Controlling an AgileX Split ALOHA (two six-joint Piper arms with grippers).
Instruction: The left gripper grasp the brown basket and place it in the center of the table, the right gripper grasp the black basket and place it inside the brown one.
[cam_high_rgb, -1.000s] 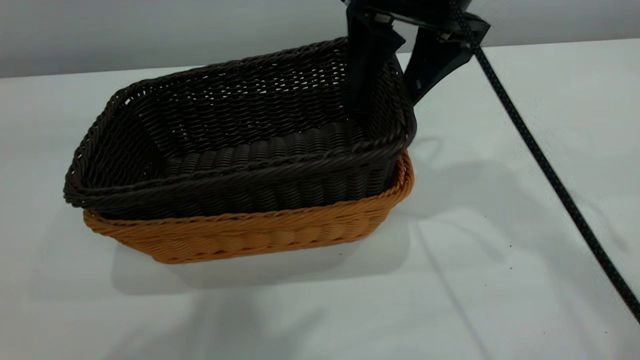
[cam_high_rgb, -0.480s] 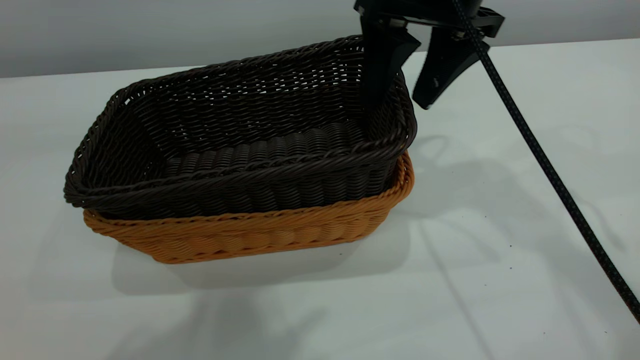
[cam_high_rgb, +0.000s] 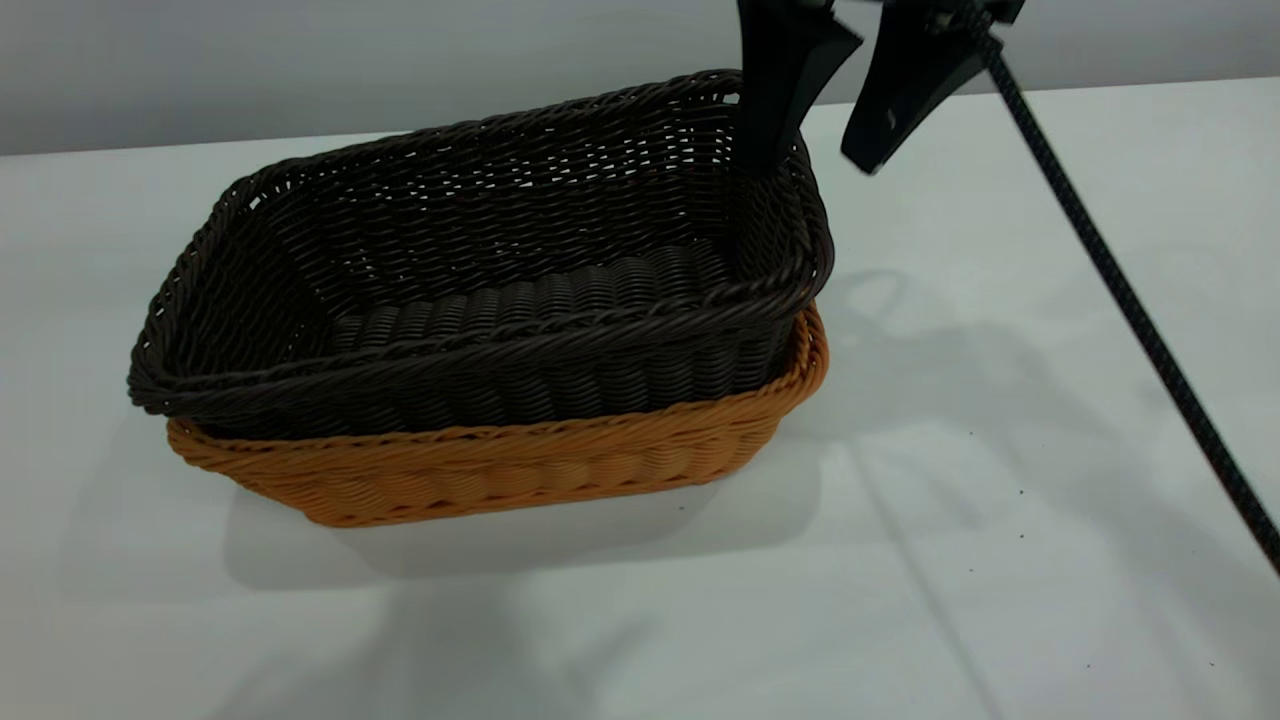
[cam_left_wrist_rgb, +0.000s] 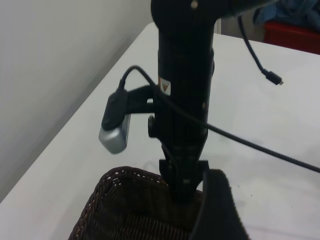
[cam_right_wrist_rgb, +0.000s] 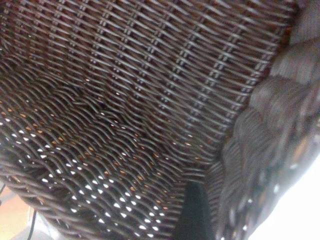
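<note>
The black basket (cam_high_rgb: 500, 270) sits nested inside the brown basket (cam_high_rgb: 500, 470) on the white table (cam_high_rgb: 1000, 500). Only the brown basket's lower wall and rim show below it. My right gripper (cam_high_rgb: 815, 165) is open and empty. It hangs just above the black basket's right end rim, with one finger over the inside and the other outside. The right wrist view shows the black basket's weave (cam_right_wrist_rgb: 125, 100) up close. My left gripper (cam_left_wrist_rgb: 217, 215) is out of the exterior view. Its wrist view looks at the right arm (cam_left_wrist_rgb: 182, 100) and the black basket's end (cam_left_wrist_rgb: 130, 210).
A braided black cable (cam_high_rgb: 1120, 290) runs from the right gripper down across the right side of the table. A small silver camera (cam_left_wrist_rgb: 115, 135) is mounted on the right arm. A grey wall stands behind the table's far edge.
My right gripper has risen and shifted slightly right, lifting off the black basket's right end wall. Both baskets have stayed put.
</note>
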